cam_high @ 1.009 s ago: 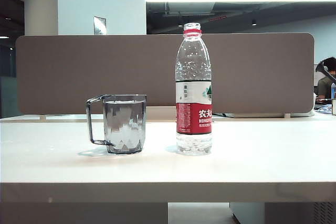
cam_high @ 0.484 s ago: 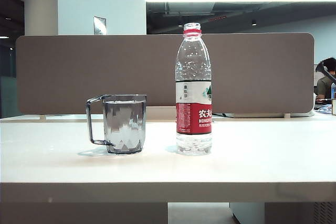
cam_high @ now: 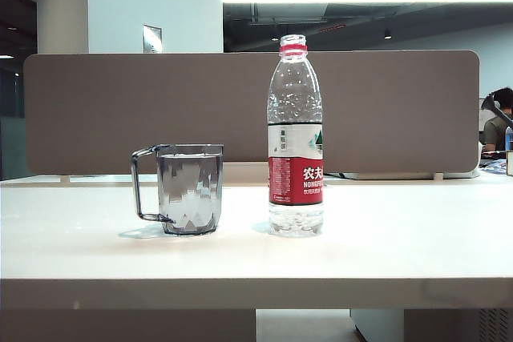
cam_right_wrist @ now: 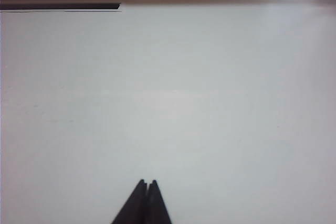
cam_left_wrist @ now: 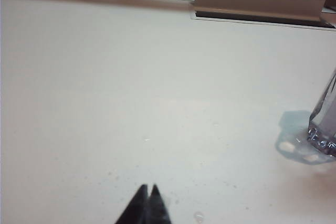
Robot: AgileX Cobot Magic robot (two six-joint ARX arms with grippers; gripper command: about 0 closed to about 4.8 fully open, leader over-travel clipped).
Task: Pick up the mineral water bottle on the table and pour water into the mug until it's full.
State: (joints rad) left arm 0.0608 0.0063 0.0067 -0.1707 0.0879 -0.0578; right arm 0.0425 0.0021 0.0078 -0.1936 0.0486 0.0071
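Item one, the mineral water bottle: upright on the table, cap off, only its lowest part holding water; take it as your landmark. Item two, the mug: just beside the bottle on the exterior view's left, apart from it, handle turned away from the bottle, and seemingly filled close to its rim already. Item three, left gripper: tips pressed together with nothing between them, low over bare tabletop; the mug's faceted base shows at the edge of its wrist view, so it sits nearer the mug than the bottle. Item four, right gripper: likewise pinched closed and empty over bare table, neither bottle nor mug in its view. Neither arm appears in the exterior view. Handling note — if you take the bottle, open the jaws first, approach level, and clamp at the labelled waist, since a light, tall bottle tips easily. Pour slowly — the mug looks to have little room left.
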